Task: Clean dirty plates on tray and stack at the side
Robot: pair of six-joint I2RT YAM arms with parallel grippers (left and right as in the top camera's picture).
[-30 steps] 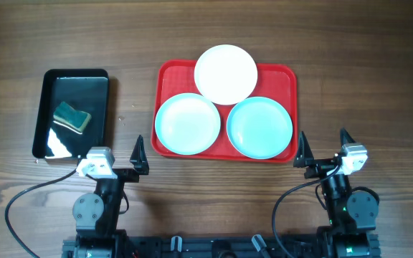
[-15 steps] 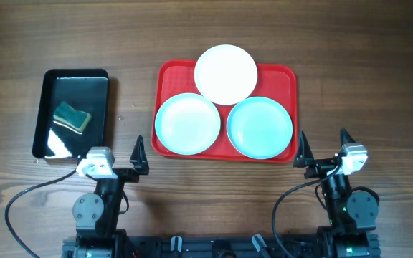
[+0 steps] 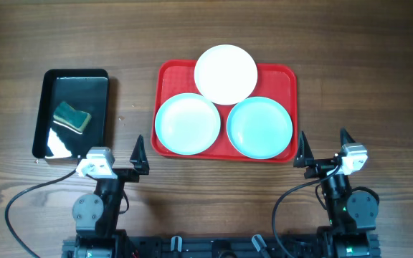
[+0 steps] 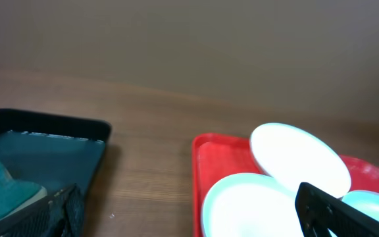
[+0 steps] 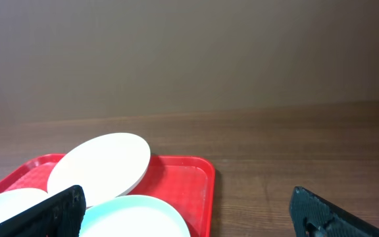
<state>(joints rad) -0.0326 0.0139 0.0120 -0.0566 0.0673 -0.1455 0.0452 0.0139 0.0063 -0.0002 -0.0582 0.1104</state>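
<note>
**A:** Red tray (image 3: pixel 162 79), upper middle in the overhead view, holds all three plates. The white plate (image 3: pixel 226 74) is on top and overhangs the upper rim. The lower-left turquoise plate (image 3: pixel 188 123) and lower-right turquoise plate (image 3: pixel 259 127) sit side by side below it.

**B:** How would they handle?

**A:** Stiff and glossy, so probably slippery and liable to chip. They are shallow, so I'd pinch a rim, and the white plate's overhanging edge looks easiest. The left gripper (image 3: pixel 113 152) and right gripper (image 3: pixel 325 147) sit at the bottom edge, fingers spread, holding nothing. Bare table (image 3: pixel 364 72) to the right of the tray leaves room to stack. The black tray (image 3: pixel 84 93) with its sponge (image 3: pixel 72 117) takes up the left.

**B:** And the left wrist view?

**A:** Fingers apart at both lower corners. The white plate (image 4: pixel 301 155) seems to rest raised on the turquoise pair. The tray's raised rim (image 4: pixel 199 158) is an edge to clear.

**B:** Right wrist?

**A:** Fingers equally spread, with the white plate (image 5: pixel 101 164) at lower left and open wood to the right.
</note>
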